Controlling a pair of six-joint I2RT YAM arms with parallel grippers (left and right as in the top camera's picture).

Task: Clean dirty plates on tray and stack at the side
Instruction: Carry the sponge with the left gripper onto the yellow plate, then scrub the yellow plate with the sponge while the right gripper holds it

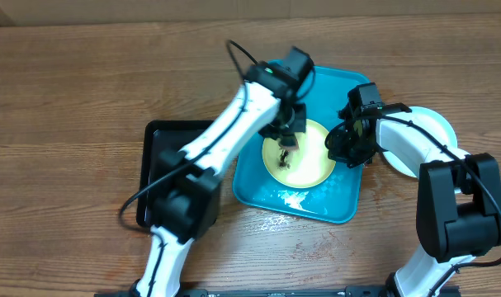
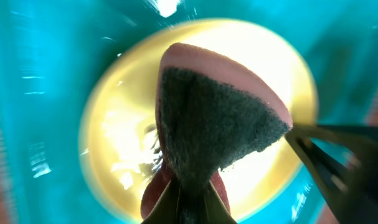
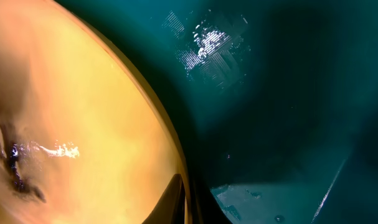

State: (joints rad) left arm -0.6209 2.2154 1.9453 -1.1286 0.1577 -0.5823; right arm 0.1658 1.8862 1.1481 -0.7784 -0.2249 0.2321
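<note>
A pale yellow plate [image 1: 312, 165] lies in the turquoise tray [image 1: 341, 198], with dark smears near its left side. My left gripper [image 1: 287, 142] hangs over the plate, shut on a pink sponge [image 2: 220, 118] whose dark grey scouring face points up. My right gripper [image 1: 342, 148] is at the plate's right rim, shut on that rim [image 3: 187, 202]. In the right wrist view a dark smear [image 3: 14, 168] shows on the yellow plate [image 3: 83, 93]. A light blue-white plate [image 1: 438, 124] lies on the table right of the tray, partly under my right arm.
A black tray [image 1: 155, 140] lies left of the turquoise one, partly under my left arm. Wet patches glisten on the turquoise tray's front [image 1: 293, 198] and on the wood just before it. In the left wrist view, my right gripper's fingers [image 2: 338, 155] reach in from the right.
</note>
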